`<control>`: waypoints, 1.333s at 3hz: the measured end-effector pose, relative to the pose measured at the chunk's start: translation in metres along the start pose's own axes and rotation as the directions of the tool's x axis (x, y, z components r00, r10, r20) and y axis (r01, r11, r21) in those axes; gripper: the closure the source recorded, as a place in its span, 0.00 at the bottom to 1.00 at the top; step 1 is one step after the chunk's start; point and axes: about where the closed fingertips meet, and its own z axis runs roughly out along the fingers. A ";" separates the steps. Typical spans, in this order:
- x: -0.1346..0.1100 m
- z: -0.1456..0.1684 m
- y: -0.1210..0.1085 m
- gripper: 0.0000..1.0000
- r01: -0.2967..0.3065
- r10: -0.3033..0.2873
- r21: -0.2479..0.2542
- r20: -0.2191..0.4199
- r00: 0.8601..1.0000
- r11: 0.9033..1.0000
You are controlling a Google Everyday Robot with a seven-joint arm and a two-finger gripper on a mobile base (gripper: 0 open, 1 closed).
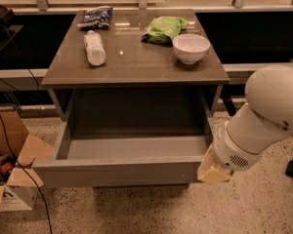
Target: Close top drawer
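Top drawer (122, 172): grey, cabinet-wide, pulled well out from under the bench (136, 65), plain front panel towards the room. Gripper (213, 170): yellowish tip on a white arm (263, 113), low at the drawer's front right corner, right beside or touching the panel's end; whether it is parted or closed cannot be told from here. On the bench: clear bottle (94, 48) lying down, blue packet (96, 16), green bag (165, 28), white bowl (191, 48); on the floor to the left, an open cardboard box (12, 179).
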 end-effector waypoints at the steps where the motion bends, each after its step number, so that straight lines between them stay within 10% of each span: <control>1: -0.002 -0.007 0.001 1.00 0.011 -0.011 0.010 -0.001 1.000 1.000; 2: -0.002 -0.007 0.001 1.00 0.011 -0.011 0.010 -0.001 1.000 1.000; 4: 0.006 0.090 -0.037 1.00 -0.050 0.049 0.008 0.047 0.998 0.999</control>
